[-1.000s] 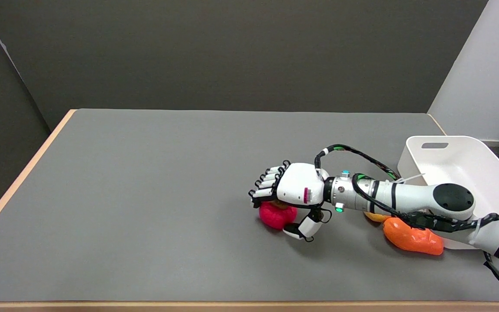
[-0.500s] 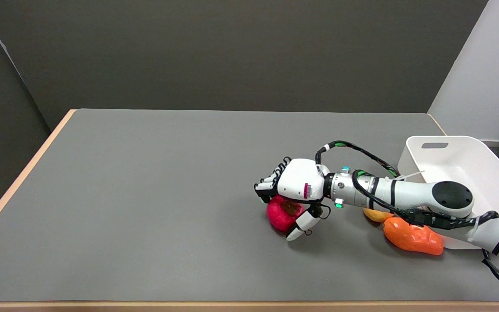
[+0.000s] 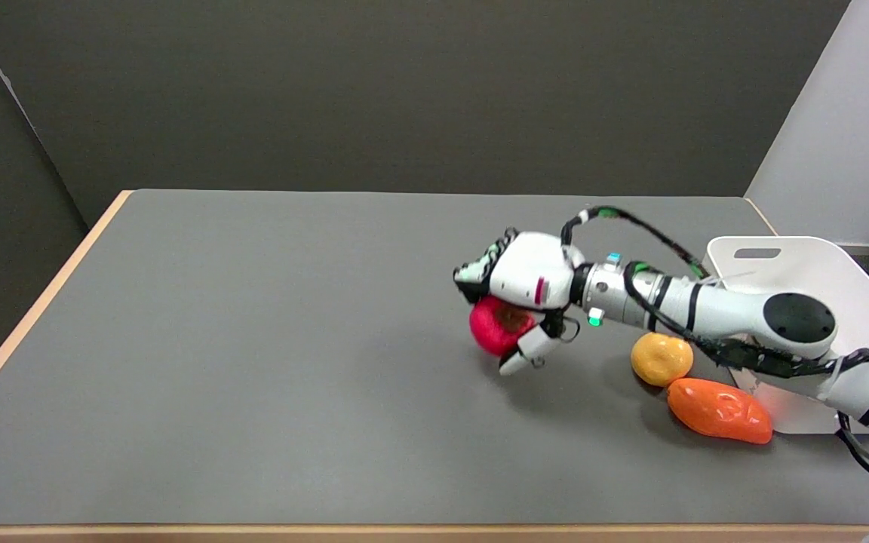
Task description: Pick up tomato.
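Overhead, hand point(image 3: 526, 280) grips red tomato point(image 3: 496, 326); labels unreadable.

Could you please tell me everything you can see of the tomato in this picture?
The tomato is a round, deep pinkish-red ball with a dull, slightly rough skin and a dark brownish patch at its upper right, perhaps the stem end. The right hand grips it from above, fingers curled over its far side and a white thumb below right. It appears lifted off the grey table, with a soft shadow beneath. Its top is hidden by the hand.
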